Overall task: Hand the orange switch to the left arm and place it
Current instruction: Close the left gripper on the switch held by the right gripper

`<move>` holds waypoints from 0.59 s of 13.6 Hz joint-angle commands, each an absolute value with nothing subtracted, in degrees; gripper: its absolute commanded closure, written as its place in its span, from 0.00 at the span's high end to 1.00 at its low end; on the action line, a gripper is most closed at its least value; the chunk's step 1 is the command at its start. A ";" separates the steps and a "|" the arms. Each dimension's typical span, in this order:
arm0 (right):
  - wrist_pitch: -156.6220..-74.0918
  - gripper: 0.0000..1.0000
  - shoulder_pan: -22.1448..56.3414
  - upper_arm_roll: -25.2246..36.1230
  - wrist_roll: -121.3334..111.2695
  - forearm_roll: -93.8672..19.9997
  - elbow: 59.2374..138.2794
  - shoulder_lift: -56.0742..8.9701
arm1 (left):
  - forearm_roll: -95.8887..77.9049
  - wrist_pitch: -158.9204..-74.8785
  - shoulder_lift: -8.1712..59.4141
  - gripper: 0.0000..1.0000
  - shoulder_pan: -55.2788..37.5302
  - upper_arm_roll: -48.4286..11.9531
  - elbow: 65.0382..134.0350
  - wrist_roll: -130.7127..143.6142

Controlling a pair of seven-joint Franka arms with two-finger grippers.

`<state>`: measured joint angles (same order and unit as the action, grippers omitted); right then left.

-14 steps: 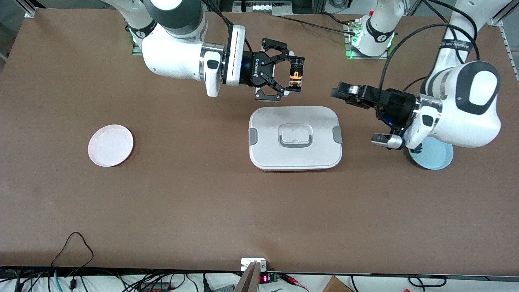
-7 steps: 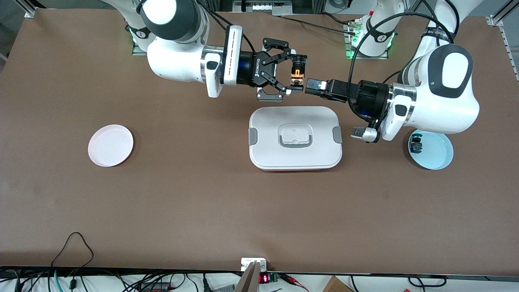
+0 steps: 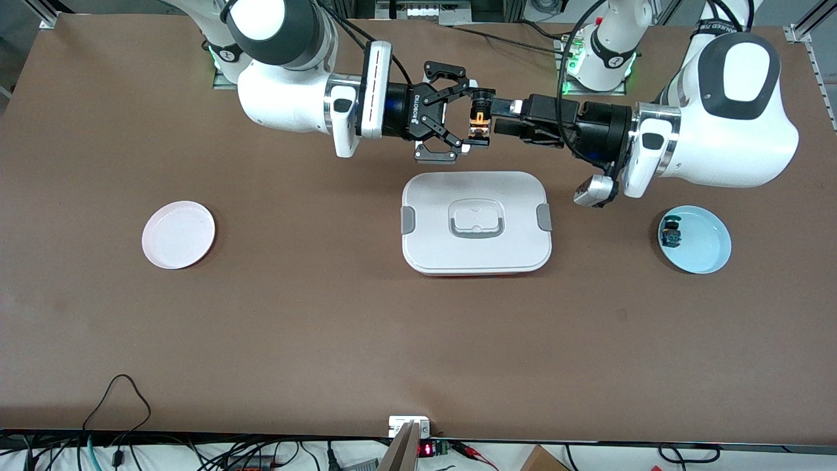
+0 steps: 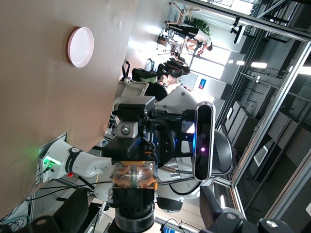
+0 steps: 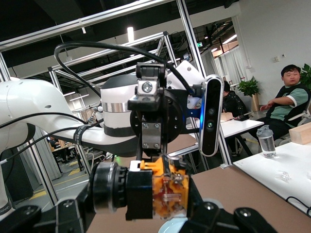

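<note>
Brown counter (image 3: 314, 327) fills the front view, robot bases along its top edge, cables along the edge nearest the camera. Both white arms reach in level toward each other, meeting in the air over bare counter just farther from the camera than the box (image 3: 477, 222).

Box: big white lidded container, grey side clips, recessed handle on top, flat on the counter mid-way between the two ends. Neither arm touches it.

Right end effector (image 3: 472, 127) is clamped on the orange switch (image 3: 479, 125), fingers closed around it; the switch is held up in the air, black collar and orange-tan body visible. In the right wrist view the switch (image 5: 163, 191) sits close up with the left arm's wrist facing it.

Left end effector (image 3: 501, 125) is nose to nose with the switch, fingertips right at it; its fingers are apart, not closed on it. Left wrist view shows the switch (image 4: 133, 175) directly ahead.

Pink plate (image 3: 178, 235) sits toward the right arm's end, well apart from the box. Light blue plate (image 3: 703, 248) sits toward the left arm's end, with a small blue-green switch (image 3: 670, 233) on it.
</note>
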<state>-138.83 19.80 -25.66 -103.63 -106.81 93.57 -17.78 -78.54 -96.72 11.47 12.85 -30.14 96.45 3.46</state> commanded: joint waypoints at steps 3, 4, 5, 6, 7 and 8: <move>-138.96 0.00 20.13 -26.02 -105.73 -107.84 92.64 -18.46 | -77.78 -97.73 10.28 0.89 13.10 -31.03 98.09 3.43; -138.96 0.00 20.13 -26.02 -105.99 -107.84 92.64 -18.37 | -77.78 -98.26 10.37 0.81 12.92 -31.03 98.09 3.34; -138.96 0.00 20.13 -26.02 -106.08 -107.75 92.81 -18.28 | -77.78 -98.44 10.46 0.71 12.83 -31.03 98.09 3.34; -138.96 0.00 20.13 -26.02 -106.17 -107.75 93.33 -18.19 | -77.78 -98.52 10.46 0.59 12.83 -31.11 98.09 3.34; -138.96 0.00 20.13 -26.02 -106.17 -107.75 93.43 -18.19 | -77.78 -98.53 10.46 0.45 12.83 -31.11 98.09 3.25; -138.96 0.00 20.13 -26.02 -106.17 -107.75 93.43 -18.11 | -77.78 -98.44 10.46 0.31 12.83 -31.11 98.09 3.16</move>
